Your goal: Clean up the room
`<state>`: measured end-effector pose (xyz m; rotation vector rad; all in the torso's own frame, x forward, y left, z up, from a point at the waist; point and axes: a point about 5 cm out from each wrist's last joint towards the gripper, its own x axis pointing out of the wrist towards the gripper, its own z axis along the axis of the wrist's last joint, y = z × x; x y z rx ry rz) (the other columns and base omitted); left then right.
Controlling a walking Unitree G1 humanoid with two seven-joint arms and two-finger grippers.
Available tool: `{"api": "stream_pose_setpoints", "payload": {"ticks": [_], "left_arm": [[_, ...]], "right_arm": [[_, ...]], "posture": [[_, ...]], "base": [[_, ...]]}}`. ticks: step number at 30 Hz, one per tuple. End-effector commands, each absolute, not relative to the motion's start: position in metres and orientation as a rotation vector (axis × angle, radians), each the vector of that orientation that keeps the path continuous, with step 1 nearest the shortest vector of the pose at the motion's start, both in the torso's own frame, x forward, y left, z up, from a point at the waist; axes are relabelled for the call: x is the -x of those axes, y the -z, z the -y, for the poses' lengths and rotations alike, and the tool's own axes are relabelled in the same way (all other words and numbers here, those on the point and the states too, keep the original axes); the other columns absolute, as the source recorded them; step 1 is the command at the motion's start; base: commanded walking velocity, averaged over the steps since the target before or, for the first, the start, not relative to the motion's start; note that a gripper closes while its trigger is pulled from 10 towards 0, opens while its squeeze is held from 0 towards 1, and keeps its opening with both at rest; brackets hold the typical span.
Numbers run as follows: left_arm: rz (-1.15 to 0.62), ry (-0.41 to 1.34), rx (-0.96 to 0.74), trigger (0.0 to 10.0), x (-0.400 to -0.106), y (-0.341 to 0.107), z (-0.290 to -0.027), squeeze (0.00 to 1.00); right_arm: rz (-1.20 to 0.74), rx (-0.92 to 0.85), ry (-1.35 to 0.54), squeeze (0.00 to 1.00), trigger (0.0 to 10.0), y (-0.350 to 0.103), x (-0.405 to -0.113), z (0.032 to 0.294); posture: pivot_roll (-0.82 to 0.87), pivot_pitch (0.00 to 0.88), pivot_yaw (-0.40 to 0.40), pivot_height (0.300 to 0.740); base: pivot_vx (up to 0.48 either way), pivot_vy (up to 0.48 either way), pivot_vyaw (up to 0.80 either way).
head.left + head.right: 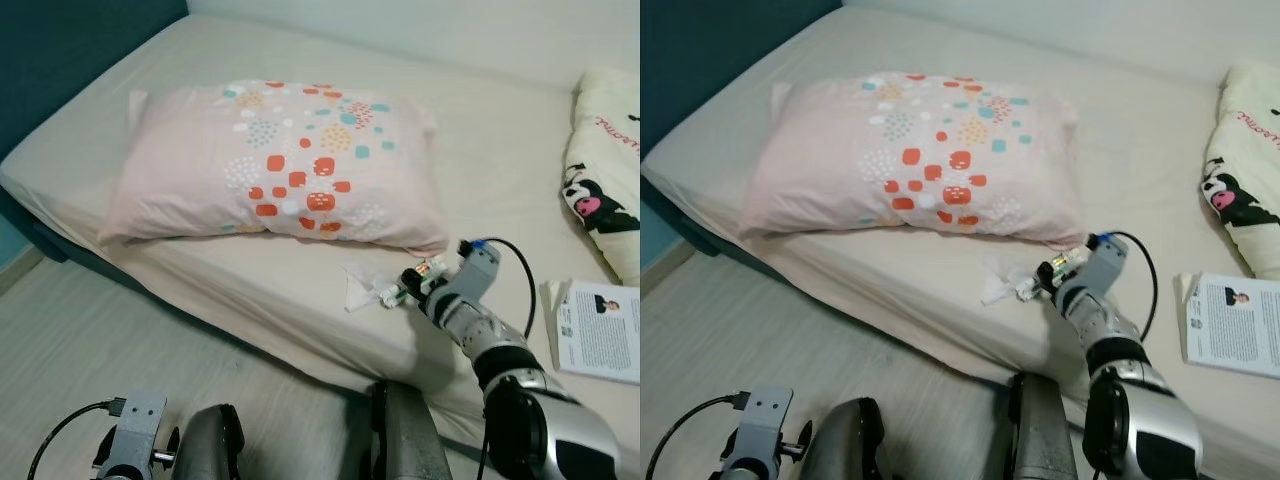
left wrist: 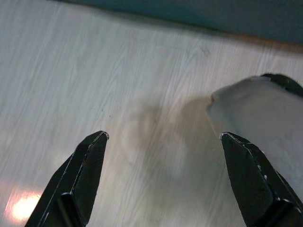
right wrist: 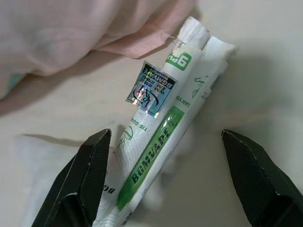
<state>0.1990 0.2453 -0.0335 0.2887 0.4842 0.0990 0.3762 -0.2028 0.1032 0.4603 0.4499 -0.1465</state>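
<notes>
So I'm standing at the near edge of the bed (image 1: 500,130), which takes up most of what I see — beige sheet, dark blue frame down the left side. The biggest thing on it is the pink pillow (image 1: 280,165) with the orange and teal blobs, lying across the middle. Over at the right edge there's a cream blanket (image 1: 605,160) with a cartoon print, and just in front of that a booklet (image 1: 600,330) lying flat near the bed's front edge.

The bit I'm actually after is the white and green wrapper (image 3: 161,142), sitting on the sheet just in front of the pillow's near right corner. There's also a crumpled white tissue (image 1: 360,287) right beside it. My right gripper (image 3: 163,182) is reaching out over the front edge of the bed with its fingers spread wide, one on each side of the wrapper, not touching it yet.

My guess is this is the pick-up step. Next move: ease down a touch, then close on the wrapper. The pillow's hem sits right against the far end — I'd rather not pinch that fabric or the sheet along with it.

My left gripper (image 2: 163,182) just hangs low over the pale wood floor (image 2: 142,71), fingers apart, holding nothing.
</notes>
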Motion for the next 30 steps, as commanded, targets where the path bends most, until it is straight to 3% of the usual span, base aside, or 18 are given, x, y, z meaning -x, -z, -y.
{"api": "stream_pose_setpoints", "payload": {"ticks": [1, 4, 6, 7, 9, 10, 24, 30], "left_arm": [[-0.529, -0.099, -0.304, 10.0, -0.187, 0.039, -0.251, 0.0], [-0.527, -0.108, -0.299, 10.0, -0.182, 0.039, -0.251, 0.0], [-0.527, -0.108, -0.299, 10.0, -0.182, 0.039, -0.251, 0.0], [-0.526, -0.113, -0.296, 10.0, -0.177, 0.039, -0.251, 0.0], [-0.526, -0.113, -0.296, 10.0, -0.177, 0.039, -0.251, 0.0], [-0.528, -0.115, -0.296, 10.0, -0.175, 0.039, -0.251, 0.0], [-0.536, -0.12, -0.297, 10.0, -0.172, 0.038, -0.252, 0.0], [-0.528, -0.118, -0.289, 10.0, -0.181, 0.036, -0.248, 0.0]], "right_arm": [[-0.47, -0.383, 0.153, 0.0, 10.0, -0.101, -0.376, 0.204], [-0.44, -0.229, 0.112, 0.0, 10.0, -0.118, -0.386, 0.196], [-0.44, -0.229, 0.112, 0.0, 10.0, -0.118, -0.386, 0.196], [-0.417, -0.177, 0.096, 0.0, 8.9, -0.127, -0.391, 0.19], [-0.417, -0.177, 0.096, 0.0, 8.9, -0.127, -0.391, 0.19], [-0.412, -0.173, 0.099, 0.0, 0.0, -0.128, -0.392, 0.189], [-0.468, -0.198, 0.144, 0.0, 0.0, -0.116, -0.386, 0.195], [-0.28, -0.384, 0.08, 0.0, 0.0, -0.145, -0.396, 0.204]], "posture": [[0.02, 0.356, -0.02, 0.549], [0.03, 0.374, -0.033, 0.549], [0.03, 0.374, -0.033, 0.549], [0.03, 0.385, -0.04, 0.549], [0.03, 0.385, -0.04, 0.549], [0.03, 0.39, -0.041, 0.549], [0.03, 0.384, -0.042, 0.549], [0.01, 0.361, -0.045, 0.549]], "base": [[0.0, 0.0, 0.0], [0.0, 0.0, 0.0], [0.0, 0.0, 0.0], [0.0, 0.0, 0.0], [0.0, 0.0, 0.0], [0.0, 0.0, 0.0], [0.0, 0.0, 0.0], [0.0, 0.0, 0.0]]}}
